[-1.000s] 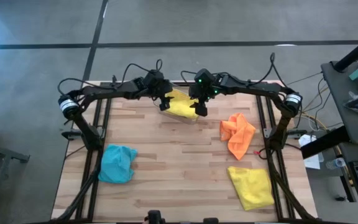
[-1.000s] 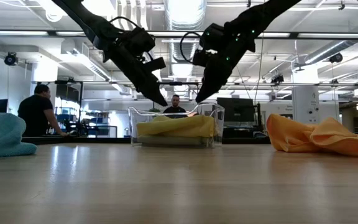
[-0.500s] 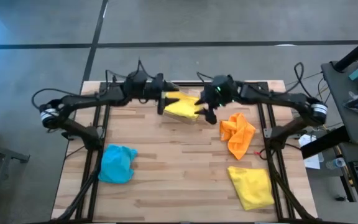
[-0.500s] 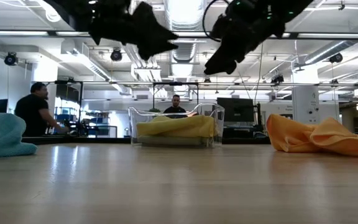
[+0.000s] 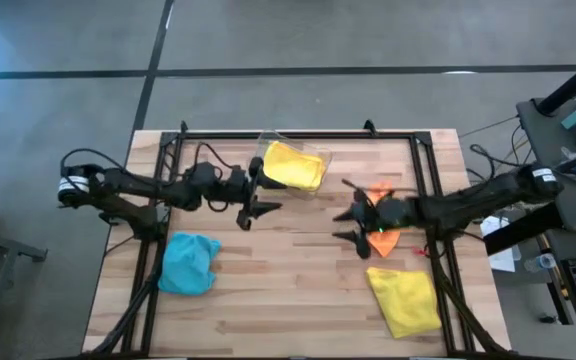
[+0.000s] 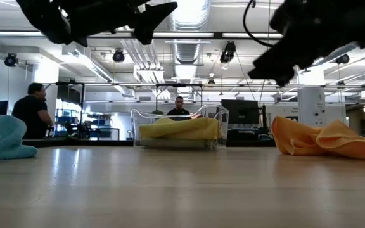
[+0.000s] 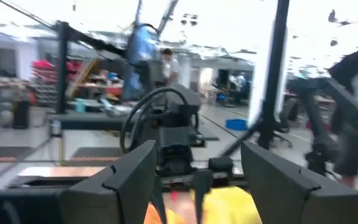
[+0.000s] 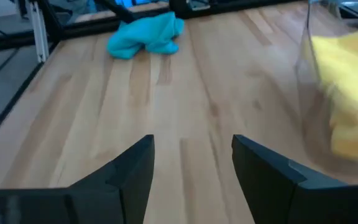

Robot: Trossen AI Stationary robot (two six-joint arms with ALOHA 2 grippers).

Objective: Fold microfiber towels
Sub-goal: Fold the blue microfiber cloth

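2 grippers hang released and empty mid-frame, left gripper [image 5: 259, 198] beside the bin [image 5: 293, 168], right gripper [image 5: 352, 222] by the orange towel [image 5: 385, 236].

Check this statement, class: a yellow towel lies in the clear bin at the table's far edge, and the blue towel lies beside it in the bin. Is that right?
Not quite. The yellow towel does lie in the clear bin, but the blue towel lies crumpled on the bare table near the left front corner, well away from the bin. The high view shows this.
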